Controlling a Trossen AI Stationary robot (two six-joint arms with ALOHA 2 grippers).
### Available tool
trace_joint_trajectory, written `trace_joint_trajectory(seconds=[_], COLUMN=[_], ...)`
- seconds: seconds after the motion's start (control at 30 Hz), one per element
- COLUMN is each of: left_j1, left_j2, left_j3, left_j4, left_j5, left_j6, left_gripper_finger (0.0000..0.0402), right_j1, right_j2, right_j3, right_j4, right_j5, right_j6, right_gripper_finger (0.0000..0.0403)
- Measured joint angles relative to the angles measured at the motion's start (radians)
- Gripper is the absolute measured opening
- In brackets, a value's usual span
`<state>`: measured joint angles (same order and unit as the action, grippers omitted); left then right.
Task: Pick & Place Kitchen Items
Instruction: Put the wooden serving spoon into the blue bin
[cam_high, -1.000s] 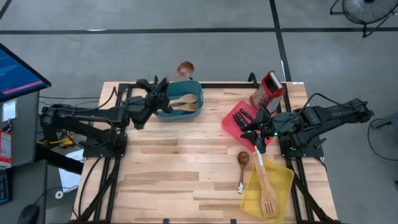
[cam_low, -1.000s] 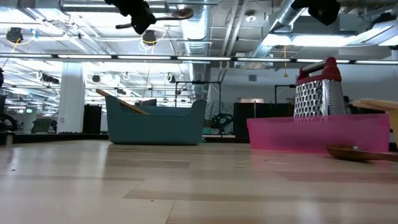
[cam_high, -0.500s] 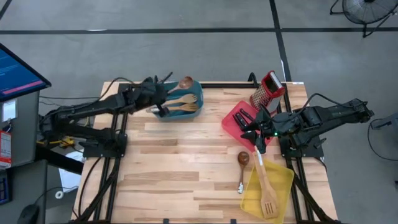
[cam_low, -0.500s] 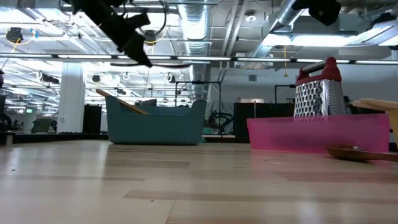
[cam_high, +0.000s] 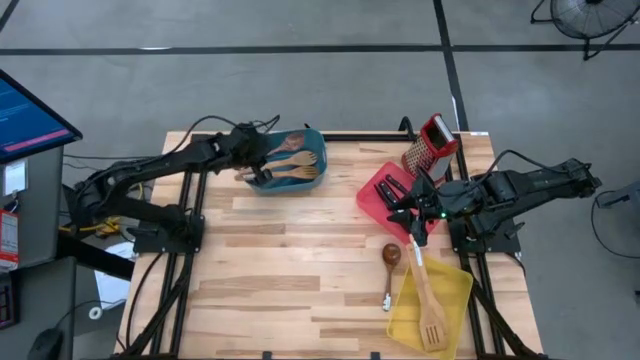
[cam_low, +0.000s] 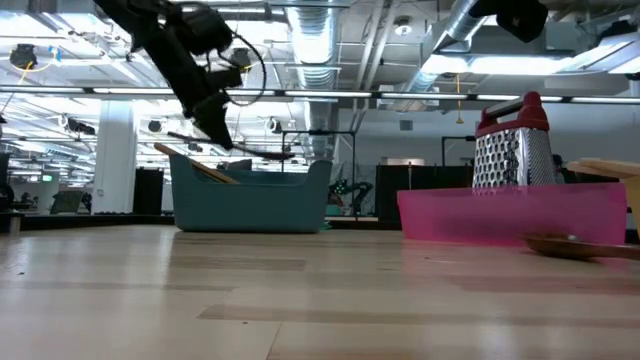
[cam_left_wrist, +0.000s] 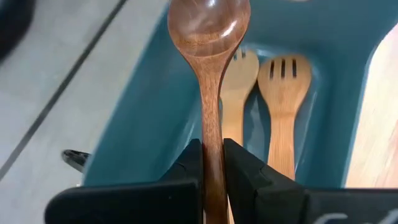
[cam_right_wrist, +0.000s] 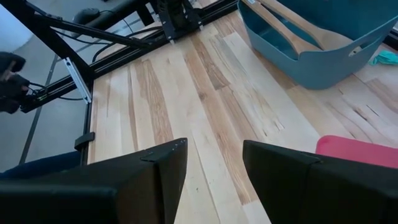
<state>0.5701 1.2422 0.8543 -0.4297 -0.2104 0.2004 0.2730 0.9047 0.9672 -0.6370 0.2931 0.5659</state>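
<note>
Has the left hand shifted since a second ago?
Yes. In the low view the left hand, gripping the wooden spoon, has come down toward the teal bin.

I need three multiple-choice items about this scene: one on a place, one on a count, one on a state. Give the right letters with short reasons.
1. Where is the dark wooden spoon that the left gripper holds?
A. over the teal bin
B. inside the yellow bin
C. on the floor

2. How many pale wooden forks lie in the teal bin?
A. none
B. two
C. five

3. What is the state of the right gripper?
A. shut on a knife
B. shut on the grater
C. open and empty

Answers: 1 A, the left wrist view shows the spoon bowl above the bin's inside. 2 B, two slotted heads lie side by side. 3 C, bare table shows between its fingers.
</note>
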Motion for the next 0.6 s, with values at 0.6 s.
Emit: trace_joint_trajectory(seconds=[0.6], left_j1=[-0.003], left_j2=[0.104], left_j3=[0.000], left_j4=[0.000], left_j5=[0.088], left_j6=[0.005], left_gripper_finger=[0.0020], right_j1=[0.001], right_j2=[0.000], right_j3=[0.000], right_j4=[-0.056], right_j5=[0.000], right_j6=[0.000], right_gripper_finger=[0.0168])
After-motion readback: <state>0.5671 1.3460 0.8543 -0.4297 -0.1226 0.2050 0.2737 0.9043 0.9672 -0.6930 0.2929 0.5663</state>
